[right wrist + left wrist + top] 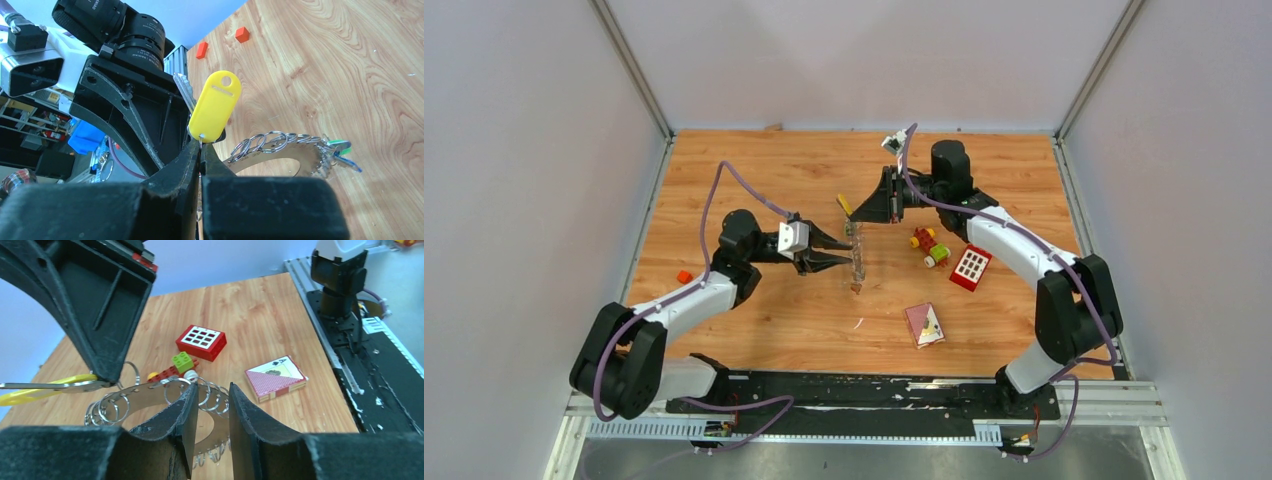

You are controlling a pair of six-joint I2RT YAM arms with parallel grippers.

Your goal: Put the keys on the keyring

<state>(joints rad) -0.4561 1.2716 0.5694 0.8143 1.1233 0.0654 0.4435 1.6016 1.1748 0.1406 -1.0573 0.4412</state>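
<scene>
Left hand [840,251]: your fingers straddle the band of the keyring [150,396] but stand open around it, with the ring upright on edge at mid-bench.
Right hand [201,147]: your fingers are pressed together on the lower end of the yellow-tagged key [215,105], with the tag standing up out of the fingertips and the metal blade just behind it.
Keyring: it sits between your two hands, just beside the yellow-tagged key, with small split rings crowded along its rim.
Bench [784,320]: to your right lie a red block with white buttons [971,268], a card pack [924,325] and a toy [931,247]. An orange cube [684,277] lies to your left.
</scene>
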